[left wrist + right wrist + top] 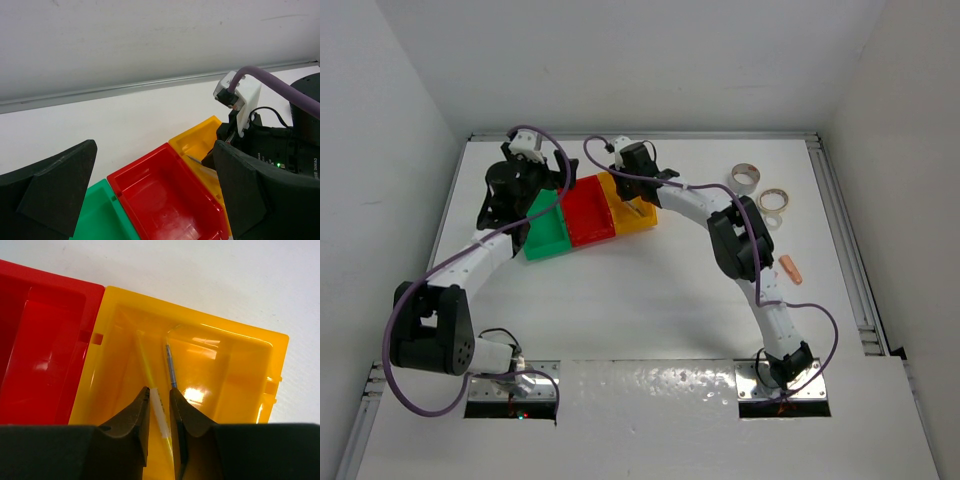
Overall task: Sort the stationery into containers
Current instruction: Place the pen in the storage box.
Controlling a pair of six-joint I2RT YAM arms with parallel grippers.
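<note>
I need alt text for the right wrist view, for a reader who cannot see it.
The right gripper's fingers hang over the yellow bin, slightly apart, with a thin pale pen seen between them and a thin grey pen beside it. The red bin adjoins on the left.

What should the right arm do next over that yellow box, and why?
Probably spread the right fingers a little wider: the thin yellow pen already lies in the yellow bin, between fingers only narrowly parted, so more room should free it cleanly.

Overhead camera looks down on the whole table (650, 300). Both wrist cameras sit close, sharing the red bin (590, 216) and the yellow bin (640, 222).
</note>
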